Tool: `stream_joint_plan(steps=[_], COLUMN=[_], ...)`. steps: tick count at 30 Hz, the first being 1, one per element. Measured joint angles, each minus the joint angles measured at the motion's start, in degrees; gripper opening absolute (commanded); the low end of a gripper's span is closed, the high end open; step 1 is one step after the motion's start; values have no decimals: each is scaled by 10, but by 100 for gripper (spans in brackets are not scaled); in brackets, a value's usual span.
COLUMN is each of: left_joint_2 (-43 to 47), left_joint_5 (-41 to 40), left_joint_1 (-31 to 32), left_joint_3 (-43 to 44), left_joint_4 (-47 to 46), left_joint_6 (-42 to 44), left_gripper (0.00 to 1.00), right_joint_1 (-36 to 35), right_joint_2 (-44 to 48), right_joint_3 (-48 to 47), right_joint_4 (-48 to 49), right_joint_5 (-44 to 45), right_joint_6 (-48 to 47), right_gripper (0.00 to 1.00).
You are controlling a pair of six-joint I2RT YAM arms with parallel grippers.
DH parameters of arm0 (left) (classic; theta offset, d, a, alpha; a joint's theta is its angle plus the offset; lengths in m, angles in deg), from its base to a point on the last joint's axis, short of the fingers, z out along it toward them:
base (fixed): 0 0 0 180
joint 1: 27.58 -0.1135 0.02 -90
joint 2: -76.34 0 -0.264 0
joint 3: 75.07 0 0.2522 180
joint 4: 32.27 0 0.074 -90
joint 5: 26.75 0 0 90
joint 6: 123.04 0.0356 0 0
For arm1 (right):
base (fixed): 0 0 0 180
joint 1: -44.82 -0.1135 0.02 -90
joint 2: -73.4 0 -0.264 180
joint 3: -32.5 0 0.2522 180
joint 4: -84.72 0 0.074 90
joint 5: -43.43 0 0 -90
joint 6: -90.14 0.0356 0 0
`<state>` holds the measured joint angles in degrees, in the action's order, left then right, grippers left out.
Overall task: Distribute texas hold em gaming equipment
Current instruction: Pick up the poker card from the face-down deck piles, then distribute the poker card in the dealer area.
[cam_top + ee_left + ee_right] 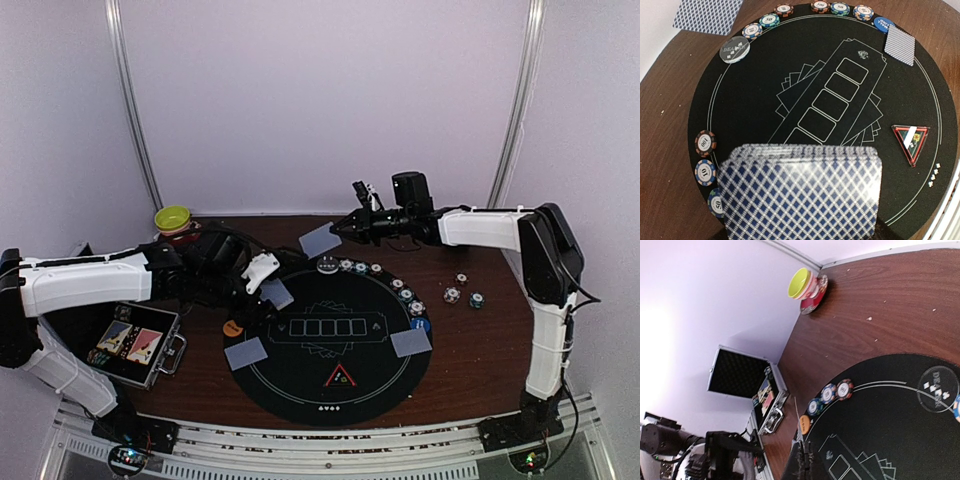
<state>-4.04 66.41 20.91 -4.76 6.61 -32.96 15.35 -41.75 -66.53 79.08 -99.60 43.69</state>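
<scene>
the round black mat [300, 395] lies in the middle of the brown table [480, 350], and most of the poker gear sits on it or around it. the left gripper [272, 285] reaches in over the mat's left edge with its fingers clamped on the deck of cards [802, 195]. in the left wrist view the fanned deck fills the foreground and hides the near part of the mat and the fingers themselves. the right gripper [338, 229] hangs over the far edge of the mat, pinched shut on a single card [320, 240] held above the table. two dealt cards lie flat on the mat, the near-left card [246, 353] and the near-right card [411, 343], with the red triangle marker [340, 377] between them towards the near rim. an arc of poker chips [397, 284] follows the far right rim, from the clear dealer disc [327, 265] round to the blue button [421, 324]. three left-rim chips [705, 171] sit under the left gripper, covered by it from above. the orange button [233, 327] lies on the mat's left edge. three loose chips [452, 294] lie on bare wood to the right of the mat. an open case [135, 345] rests at the near left beneath the left arm. the yellow-green bowl [173, 217] on its red saucer [815, 295] stands at the far left, well apart from the mat.
</scene>
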Motion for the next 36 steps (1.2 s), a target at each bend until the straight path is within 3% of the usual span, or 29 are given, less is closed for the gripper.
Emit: stream_joint_plan(steps=[16,23,29,36], left_joint_2=[0,0,0,0], left_joint_5=[-7,-7,-7,-7], left_joint_1=[0,-1,-1,-1], left_joint_3=[0,0,0,0], left_joint_4=[0,0,0,0], left_joint_6=[0,0,0,0], left_gripper=[64,64,64,64], right_joint_1=[-2,-5,-7,-7], right_joint_2=[-184,-197,-195,-186], right_joint_3=[-157,-158,-151,-113], right_joint_4=[-133,-160,-165,-172], right_joint_5=[206,216,210,184], right_joint_6=[-98,-109,-115,-119], right_gripper=[0,0,11,15])
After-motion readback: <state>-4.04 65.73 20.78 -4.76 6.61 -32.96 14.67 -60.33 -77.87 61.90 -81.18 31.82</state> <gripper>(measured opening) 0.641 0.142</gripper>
